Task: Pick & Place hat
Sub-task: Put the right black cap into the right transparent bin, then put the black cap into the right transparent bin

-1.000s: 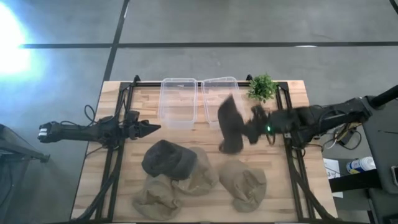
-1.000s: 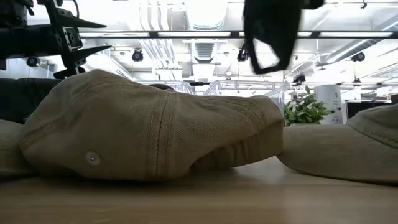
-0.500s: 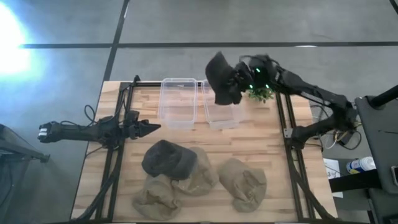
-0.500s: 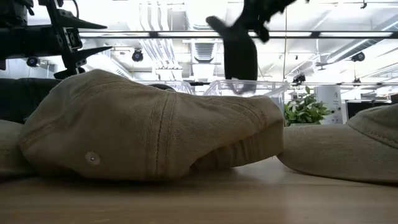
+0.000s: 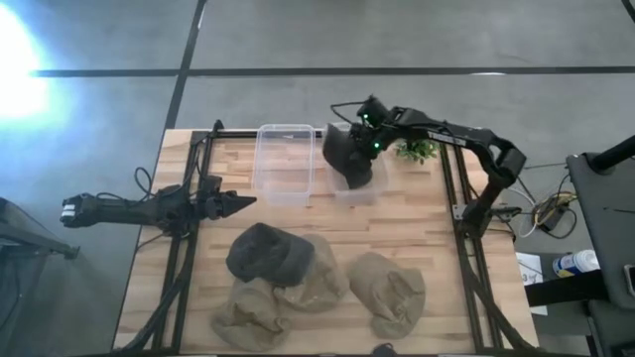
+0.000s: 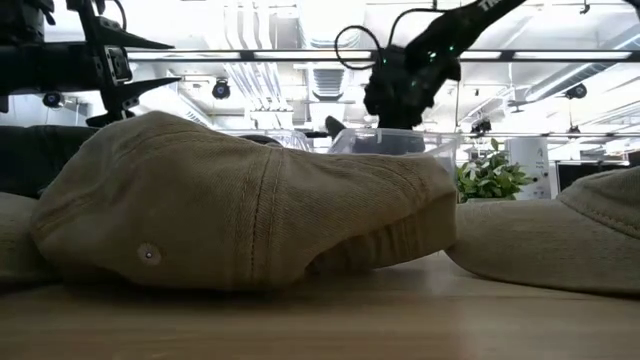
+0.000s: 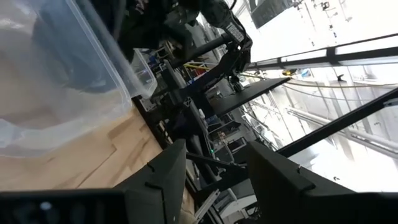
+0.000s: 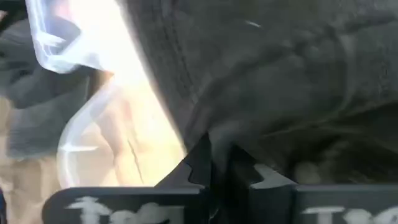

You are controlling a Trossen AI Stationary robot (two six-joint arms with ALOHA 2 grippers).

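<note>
A dark hat (image 5: pixel 347 161) hangs bunched in the right clear bin (image 5: pixel 344 195) at the table's far side, with my right gripper (image 5: pixel 365 149) shut on it from above. In the low view the gripper (image 6: pixel 398 100) stands just over the bin's rim, and the hat's dark cloth (image 6: pixel 385 145) shows through the wall. My left gripper (image 5: pixel 246 203) waits open near the left edge, level, pointing toward the table's middle, with nothing between its fingers (image 7: pixel 166 180). My right gripper pinches a bunched part of the dark hat's cloth (image 8: pixel 249 134) between its two fingers. They slant down at it from above, from the table's right side. The hat hangs below the fingers inside the right bin; whether it rests on the bin's floor I cannot tell.
A second clear bin (image 5: pixel 285 164) stands left of the right one. A small green plant (image 5: pixel 419 144) stands at the far right. Near the front lie a dark grey hat (image 5: pixel 266 253) and three tan hats (image 5: pixel 316 278) (image 5: pixel 248 315) (image 5: pixel 389 295).
My right gripper has carried the dark hat from the table's right middle toward the far edge, then left and down over the right bin, tipping downward as it went. The hat, first hanging high in the air, now sits lowered into the bin.
</note>
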